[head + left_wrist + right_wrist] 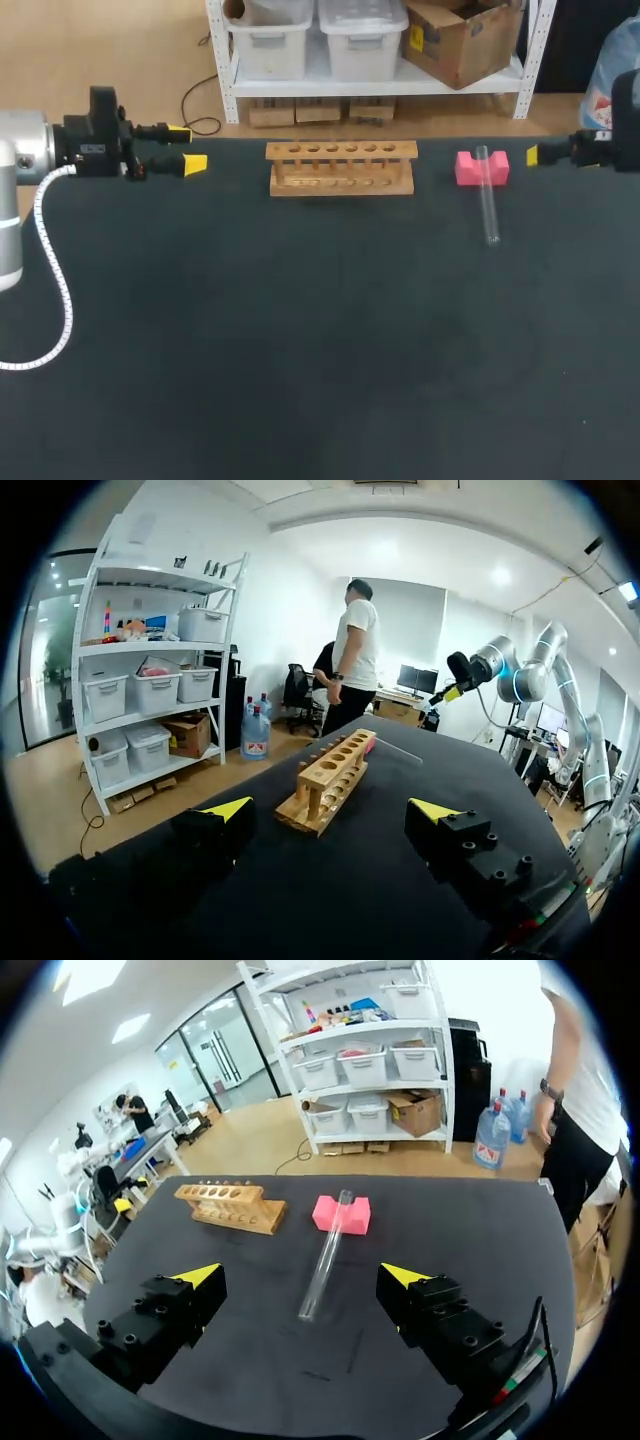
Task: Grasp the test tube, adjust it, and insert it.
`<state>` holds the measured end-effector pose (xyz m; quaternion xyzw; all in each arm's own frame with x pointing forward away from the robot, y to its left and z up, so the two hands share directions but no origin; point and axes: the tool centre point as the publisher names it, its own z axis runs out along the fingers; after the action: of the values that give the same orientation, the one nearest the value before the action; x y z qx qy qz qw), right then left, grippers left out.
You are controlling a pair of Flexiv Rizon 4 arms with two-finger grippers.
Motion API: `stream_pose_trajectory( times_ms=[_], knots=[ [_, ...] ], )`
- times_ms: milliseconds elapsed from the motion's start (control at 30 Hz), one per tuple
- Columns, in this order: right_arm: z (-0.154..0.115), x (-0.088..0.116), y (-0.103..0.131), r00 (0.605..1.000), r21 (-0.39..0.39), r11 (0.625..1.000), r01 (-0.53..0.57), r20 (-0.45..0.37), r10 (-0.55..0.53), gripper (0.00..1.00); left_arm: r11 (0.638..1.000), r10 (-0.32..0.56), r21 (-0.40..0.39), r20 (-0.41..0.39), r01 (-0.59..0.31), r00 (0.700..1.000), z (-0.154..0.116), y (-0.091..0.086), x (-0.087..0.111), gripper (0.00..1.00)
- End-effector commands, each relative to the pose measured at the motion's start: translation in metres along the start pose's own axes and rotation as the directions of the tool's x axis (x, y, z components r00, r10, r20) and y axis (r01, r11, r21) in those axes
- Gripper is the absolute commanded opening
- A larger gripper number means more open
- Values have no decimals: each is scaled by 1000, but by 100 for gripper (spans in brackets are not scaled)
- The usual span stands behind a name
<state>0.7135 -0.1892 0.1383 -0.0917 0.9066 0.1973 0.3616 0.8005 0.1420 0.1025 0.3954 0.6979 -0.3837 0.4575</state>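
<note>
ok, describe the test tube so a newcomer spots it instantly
On the black table, look right of the wooden rack to the pink block. The test tube lies with one end propped on that block, the only see-through thing there.

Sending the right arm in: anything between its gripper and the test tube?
Nothing visible. The open right gripper faces the test tube across bare table; the tube's far end rests on the pink block.

Black table (300, 350) with wooden rack (341, 168), pink block (465, 170), test tube (489, 210)
</note>
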Motion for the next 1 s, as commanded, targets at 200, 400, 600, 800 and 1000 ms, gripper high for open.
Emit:
stream_pose_trajectory(
  times_ms=[200,400,600,800,1000],
  knots=[
    [22,6,0,995,525,851,13,79,-65,100,1000,2,-2,4,-2,1000,0,-1,1,100],
    [36,-1,0,991,589,808,-15,116,-67,100,1000,2,-2,4,-2,1000,0,-1,1,100],
    [57,0,0,993,616,787,-26,109,-53,100,1000,2,-2,4,-2,1000,0,-1,1,100],
    [75,0,-1,991,614,789,-31,119,-53,100,1000,2,-2,4,-2,1000,0,-1,1,100],
    [87,5,-2,990,584,811,-26,125,-58,100,1000,2,-2,4,-2,1000,0,-1,1,100]
  ],
)
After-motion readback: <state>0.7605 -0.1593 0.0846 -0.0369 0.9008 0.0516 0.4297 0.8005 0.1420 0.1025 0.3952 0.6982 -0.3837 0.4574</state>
